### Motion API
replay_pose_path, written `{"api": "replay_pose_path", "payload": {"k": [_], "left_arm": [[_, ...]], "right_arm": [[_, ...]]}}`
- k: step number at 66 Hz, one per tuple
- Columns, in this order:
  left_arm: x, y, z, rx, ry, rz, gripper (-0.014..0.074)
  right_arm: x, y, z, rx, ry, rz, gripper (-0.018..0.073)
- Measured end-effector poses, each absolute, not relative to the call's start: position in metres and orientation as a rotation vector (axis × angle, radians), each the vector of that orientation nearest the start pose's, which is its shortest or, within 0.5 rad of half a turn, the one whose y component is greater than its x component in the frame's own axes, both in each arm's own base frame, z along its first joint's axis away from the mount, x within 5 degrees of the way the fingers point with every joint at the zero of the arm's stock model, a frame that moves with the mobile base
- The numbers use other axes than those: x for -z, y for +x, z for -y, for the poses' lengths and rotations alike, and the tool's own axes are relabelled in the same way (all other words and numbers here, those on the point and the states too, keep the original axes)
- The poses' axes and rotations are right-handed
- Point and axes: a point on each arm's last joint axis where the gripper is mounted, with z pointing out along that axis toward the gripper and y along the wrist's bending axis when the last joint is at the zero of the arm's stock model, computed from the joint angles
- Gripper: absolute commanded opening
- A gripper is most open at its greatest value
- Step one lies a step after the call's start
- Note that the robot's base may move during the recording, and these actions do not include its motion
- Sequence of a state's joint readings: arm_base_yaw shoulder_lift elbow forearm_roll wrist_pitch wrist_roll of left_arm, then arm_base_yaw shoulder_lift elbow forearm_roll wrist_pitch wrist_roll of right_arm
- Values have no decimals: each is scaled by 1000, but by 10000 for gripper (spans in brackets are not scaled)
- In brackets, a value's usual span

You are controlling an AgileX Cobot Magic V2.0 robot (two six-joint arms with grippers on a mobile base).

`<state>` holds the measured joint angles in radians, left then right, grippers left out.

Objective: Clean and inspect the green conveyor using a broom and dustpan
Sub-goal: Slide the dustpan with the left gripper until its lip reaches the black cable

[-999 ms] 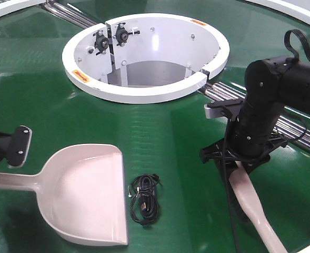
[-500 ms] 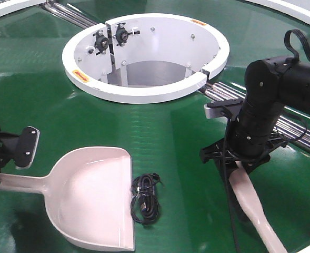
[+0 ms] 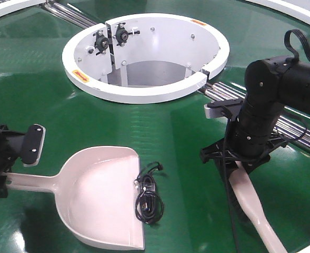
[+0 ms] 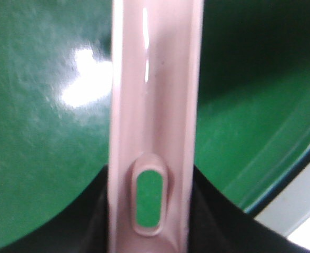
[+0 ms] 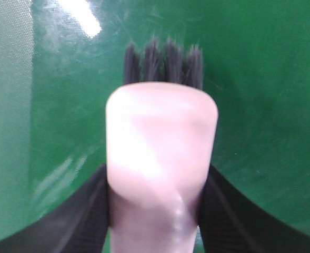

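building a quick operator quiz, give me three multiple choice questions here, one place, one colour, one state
1. Where does the black cable lie? A inside the white ring B against the dustpan's open edge C on the rollers
2. The broom's bristles are: A white B green C black
3. The right gripper is: A open B shut on the broom C shut on the cable
Answers: B, it touches the pan's lip; C, dark tufts in the wrist view; B, the broom sits clamped in it.
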<state>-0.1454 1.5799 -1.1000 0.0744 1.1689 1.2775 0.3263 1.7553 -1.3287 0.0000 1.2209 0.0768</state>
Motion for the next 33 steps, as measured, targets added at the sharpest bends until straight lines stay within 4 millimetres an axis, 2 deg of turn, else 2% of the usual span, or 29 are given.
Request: {"api": "replay_pose_path", "payload": {"k": [33], "left_arm": [[-238,281,39,-60,2073,-2357,-24]], "right_arm": [[-240,317,-107,-3,-390,-3108,-10]]}}
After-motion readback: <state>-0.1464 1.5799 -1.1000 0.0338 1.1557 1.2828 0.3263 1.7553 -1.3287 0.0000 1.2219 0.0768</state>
